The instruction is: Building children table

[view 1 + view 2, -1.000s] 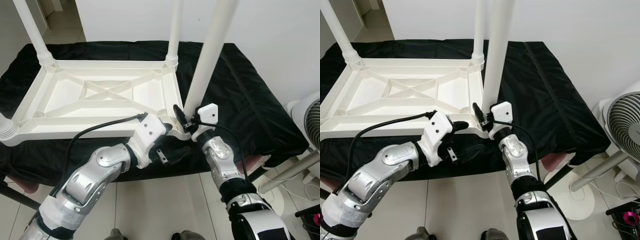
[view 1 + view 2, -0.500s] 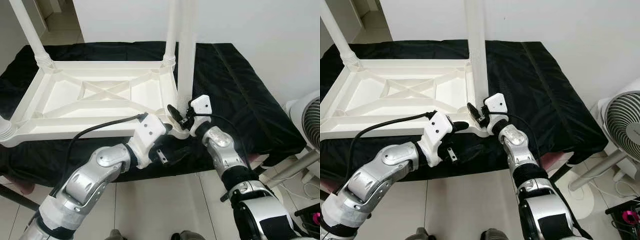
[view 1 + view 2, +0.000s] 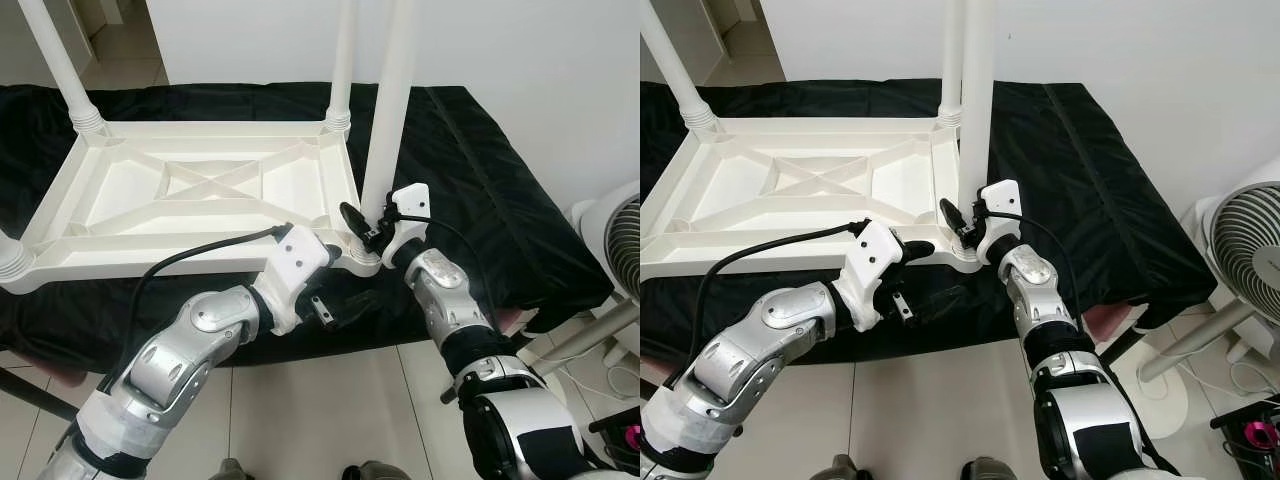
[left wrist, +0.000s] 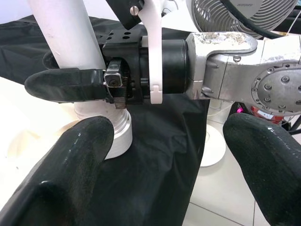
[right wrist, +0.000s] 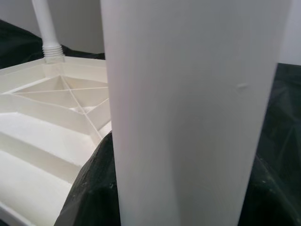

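Upturned white tabletop [image 3: 190, 195] lying on black-covered bench [image 3: 480, 190]; right gripper [image 3: 362, 225] clenched around white leg [image 3: 388, 110] standing at near right corner socket; left gripper [image 3: 335, 290] spread open just beside that corner, holding nothing

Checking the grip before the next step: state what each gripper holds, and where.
The right gripper clamps the white table leg just above its base; the left gripper is open beside the table's corner, holding nothing.
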